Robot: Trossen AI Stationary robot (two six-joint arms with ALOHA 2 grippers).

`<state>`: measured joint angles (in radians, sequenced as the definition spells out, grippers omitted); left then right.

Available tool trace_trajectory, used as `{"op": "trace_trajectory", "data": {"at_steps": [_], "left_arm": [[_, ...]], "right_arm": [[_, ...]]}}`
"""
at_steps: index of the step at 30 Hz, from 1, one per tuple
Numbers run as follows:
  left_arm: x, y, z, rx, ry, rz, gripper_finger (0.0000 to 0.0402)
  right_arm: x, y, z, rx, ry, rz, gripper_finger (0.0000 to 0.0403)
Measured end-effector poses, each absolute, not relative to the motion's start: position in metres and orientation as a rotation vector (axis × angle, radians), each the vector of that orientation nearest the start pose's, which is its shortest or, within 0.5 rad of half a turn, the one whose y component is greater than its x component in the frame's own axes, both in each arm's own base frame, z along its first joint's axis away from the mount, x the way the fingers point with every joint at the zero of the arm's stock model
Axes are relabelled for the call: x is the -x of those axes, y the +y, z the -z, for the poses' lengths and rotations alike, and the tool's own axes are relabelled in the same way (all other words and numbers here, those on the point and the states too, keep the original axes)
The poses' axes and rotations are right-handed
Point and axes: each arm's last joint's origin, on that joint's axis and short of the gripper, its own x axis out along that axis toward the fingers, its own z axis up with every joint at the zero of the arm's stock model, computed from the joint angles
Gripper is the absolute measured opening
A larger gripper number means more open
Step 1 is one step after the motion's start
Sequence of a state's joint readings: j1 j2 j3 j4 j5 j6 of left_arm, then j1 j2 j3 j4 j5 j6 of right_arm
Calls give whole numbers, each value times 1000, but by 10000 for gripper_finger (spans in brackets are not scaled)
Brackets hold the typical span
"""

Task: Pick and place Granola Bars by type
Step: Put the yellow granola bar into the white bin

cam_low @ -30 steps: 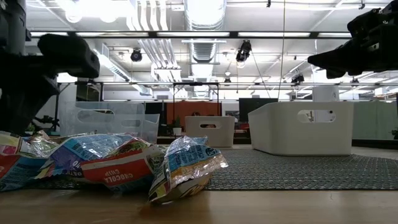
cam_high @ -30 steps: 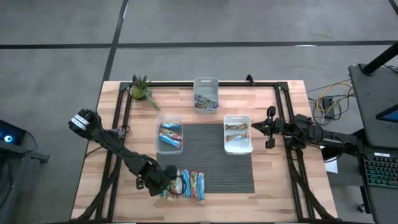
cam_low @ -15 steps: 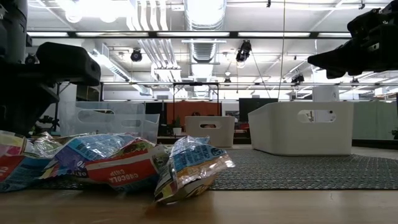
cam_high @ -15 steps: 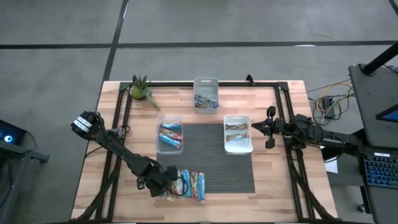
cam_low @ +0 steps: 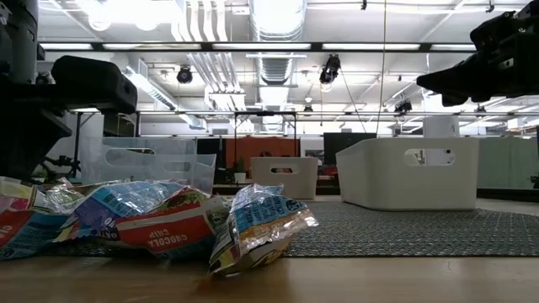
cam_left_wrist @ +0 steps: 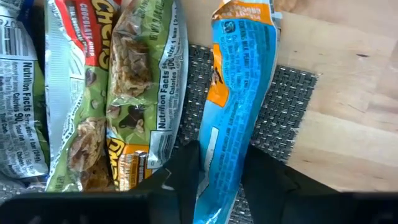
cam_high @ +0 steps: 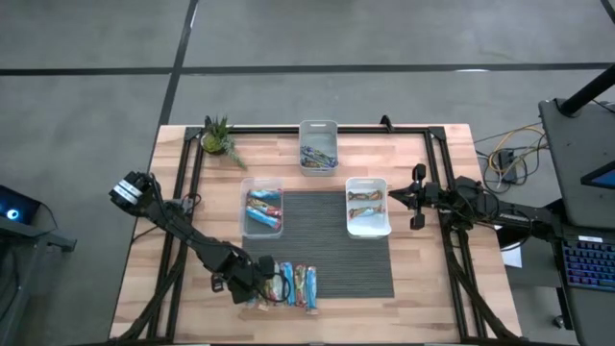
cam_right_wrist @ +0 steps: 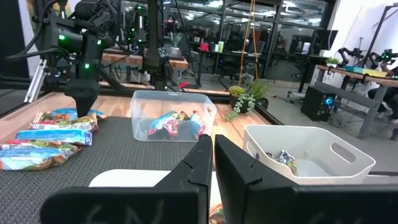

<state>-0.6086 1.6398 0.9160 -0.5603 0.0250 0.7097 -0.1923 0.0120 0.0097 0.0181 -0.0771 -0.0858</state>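
At the near edge of the worktop point(cam_high: 413, 288), the left hand point(cam_high: 261, 284) is down over a row of loose bars point(cam_high: 296, 285) that lie side by side, partly on the dark mat point(cam_high: 356, 264) and partly on bare wood. The left wrist view shows its two fingers point(cam_left_wrist: 186, 171) set either side of a blue bar point(cam_left_wrist: 233, 106), which passes between them; they straddle its end closely, but whether they actually pinch it cannot be told. Just beside the blue bar lies a green bar point(cam_left_wrist: 140, 93), its wrapper printed with nutrition facts, and further wrappers crowd the far side of that one. In the low view the crumpled wrappers point(cam_low: 160, 219) sit on the wood in the foreground, with the left arm point(cam_low: 50, 101) dark above them.

On the mat's far left corner stands a clear bin point(cam_high: 261, 208) holding blue and reddish bars. At the mat's far right corner a white bin point(cam_high: 367, 207) holds brownish bars. A third bin point(cam_high: 318, 146), near the far edge, holds more wrappers. A small plant point(cam_high: 219, 137) sits at the far left corner.

The right hand point(cam_high: 415, 197) waits above the worktop's right side, just beside the white bin, holding nothing; in its wrist view the fingers point(cam_right_wrist: 199, 163) are close together with only a narrow slit between them.
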Motion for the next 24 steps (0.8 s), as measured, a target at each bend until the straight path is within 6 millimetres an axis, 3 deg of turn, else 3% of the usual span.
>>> {"op": "trace_trajectory", "data": {"at_steps": [24], "left_arm": [[-236,-166,-159,-957,1034,986,82]], "right_arm": [[-96,-16,-168,89,-11,116,9]]}}
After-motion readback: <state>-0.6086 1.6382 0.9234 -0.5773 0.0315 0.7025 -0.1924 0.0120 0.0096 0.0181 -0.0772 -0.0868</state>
